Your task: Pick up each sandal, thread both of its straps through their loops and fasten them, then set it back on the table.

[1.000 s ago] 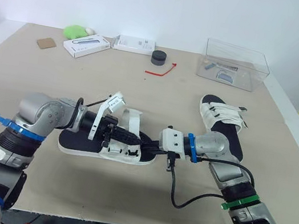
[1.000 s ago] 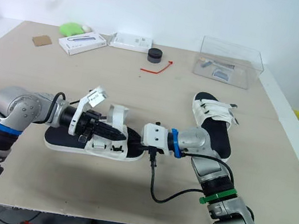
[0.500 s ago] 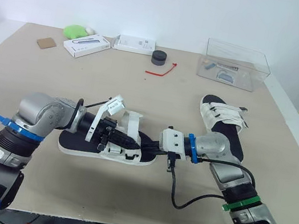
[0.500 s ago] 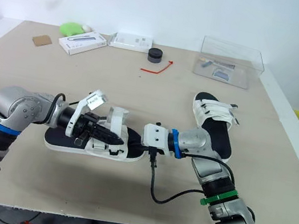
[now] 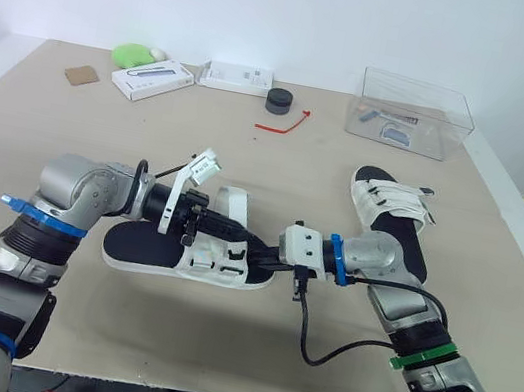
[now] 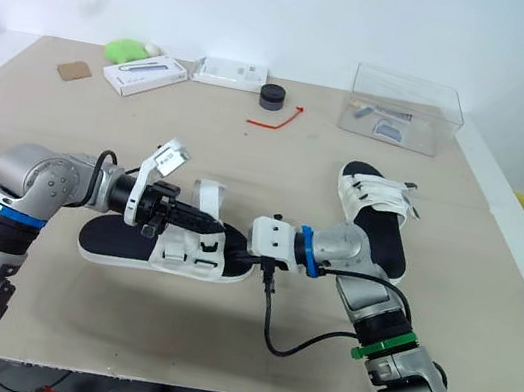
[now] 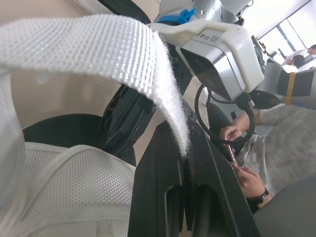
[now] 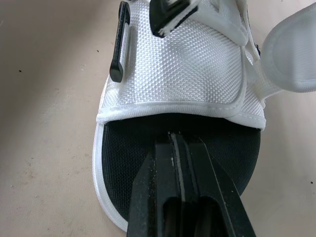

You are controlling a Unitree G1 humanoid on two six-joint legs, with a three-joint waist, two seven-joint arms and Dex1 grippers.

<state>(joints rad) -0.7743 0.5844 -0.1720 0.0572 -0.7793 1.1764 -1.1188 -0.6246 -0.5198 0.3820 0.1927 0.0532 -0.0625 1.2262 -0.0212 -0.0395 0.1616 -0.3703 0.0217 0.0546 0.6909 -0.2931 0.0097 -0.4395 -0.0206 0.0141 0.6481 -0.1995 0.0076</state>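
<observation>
One sandal (image 5: 141,248) lies beneath both pincers. Our left pincer (image 5: 233,244) grips its strap (image 5: 237,207), while our right pincer (image 5: 262,253), clenched, pins the footbed. Threading seems underway, and next we must steer the strap into its loop (image 8: 120,47).

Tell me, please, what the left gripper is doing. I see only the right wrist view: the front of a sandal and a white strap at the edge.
Observer: The left gripper is shut on the end of a white strap and holds it raised over the sandal.
Operator: Where is the other sandal?
Observer: The second sandal lies on the table to the robot's right, beyond the right arm, with white straps across it.
Operator: Is anybody near?
Observer: The left wrist view shows a person's hand in the background.
</observation>
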